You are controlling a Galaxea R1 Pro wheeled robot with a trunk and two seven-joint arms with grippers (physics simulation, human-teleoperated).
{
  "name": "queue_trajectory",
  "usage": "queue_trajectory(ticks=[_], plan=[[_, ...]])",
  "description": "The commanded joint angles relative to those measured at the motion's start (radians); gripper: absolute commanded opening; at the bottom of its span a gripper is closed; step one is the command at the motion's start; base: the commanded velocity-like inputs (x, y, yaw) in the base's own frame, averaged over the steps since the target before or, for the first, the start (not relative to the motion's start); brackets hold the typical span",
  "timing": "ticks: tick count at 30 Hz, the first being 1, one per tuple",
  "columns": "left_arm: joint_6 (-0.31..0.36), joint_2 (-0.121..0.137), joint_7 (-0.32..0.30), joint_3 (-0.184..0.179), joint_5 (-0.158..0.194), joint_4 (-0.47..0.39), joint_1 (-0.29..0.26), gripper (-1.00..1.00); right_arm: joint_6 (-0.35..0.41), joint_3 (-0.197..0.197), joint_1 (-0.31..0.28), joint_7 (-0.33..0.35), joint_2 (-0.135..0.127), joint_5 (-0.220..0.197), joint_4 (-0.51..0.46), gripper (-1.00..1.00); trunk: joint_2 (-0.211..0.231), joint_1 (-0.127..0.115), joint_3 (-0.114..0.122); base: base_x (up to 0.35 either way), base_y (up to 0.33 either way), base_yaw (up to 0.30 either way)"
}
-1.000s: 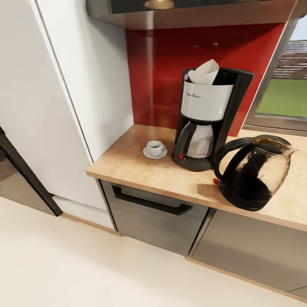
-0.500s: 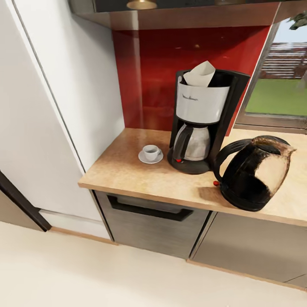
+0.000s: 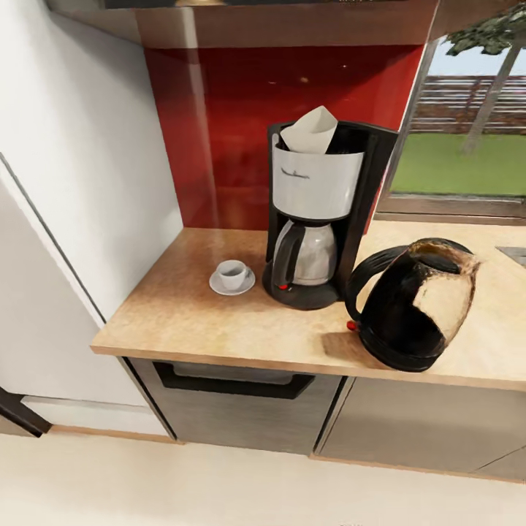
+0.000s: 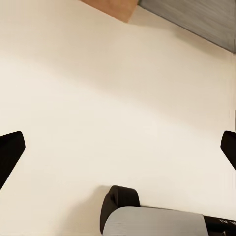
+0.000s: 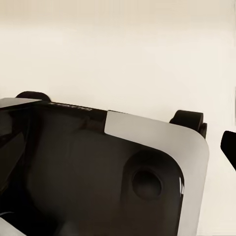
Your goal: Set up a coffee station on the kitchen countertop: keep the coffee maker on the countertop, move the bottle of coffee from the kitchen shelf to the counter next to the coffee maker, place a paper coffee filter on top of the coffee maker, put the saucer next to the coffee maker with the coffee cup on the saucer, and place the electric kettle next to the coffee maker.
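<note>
Currently both pincers, left and right, hang apart and empty over floor; ahead, filter tops coffee maker, cup on saucer, kettle beside; bottle pending.

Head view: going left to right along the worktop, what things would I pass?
Coffee cup on its saucer → coffee maker with the paper coffee filter on top → electric kettle.
</note>
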Motion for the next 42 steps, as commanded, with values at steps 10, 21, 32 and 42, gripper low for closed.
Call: queue_trajectory(ticks=[10, 21, 32, 42], plan=[[0.000, -0.001, -0.006, 0.001, 0.004, 0.008, 0.000, 1.00, -0.009, 0.009, -0.001, -0.012, 0.002, -0.002, 0.001, 1.00, 0.000, 0.000, 0.004, 0.004, 0.001, -0.250], [-0.023, -0.018, 0.002, 0.001, 0.003, 0.013, 0.000, 1.00, -0.018, 0.012, -0.001, -0.315, 0.040, 0.004, 0.000, 1.00, 0.000, 0.000, 0.004, 0.000, 0.000, -0.041], [-0.028, -0.021, 0.004, 0.000, 0.002, 0.025, 0.000, 1.00, -0.016, 0.012, -0.001, -0.574, 0.062, 0.005, -0.001, 1.00, 0.000, 0.000, 0.004, 0.000, 0.000, -0.001], [-0.029, -0.026, 0.004, -0.003, 0.002, 0.047, 0.000, 1.00, -0.015, 0.012, -0.001, -0.586, 0.072, 0.005, 0.000, 1.00, 0.000, 0.000, 0.004, 0.000, 0.000, 0.000]])
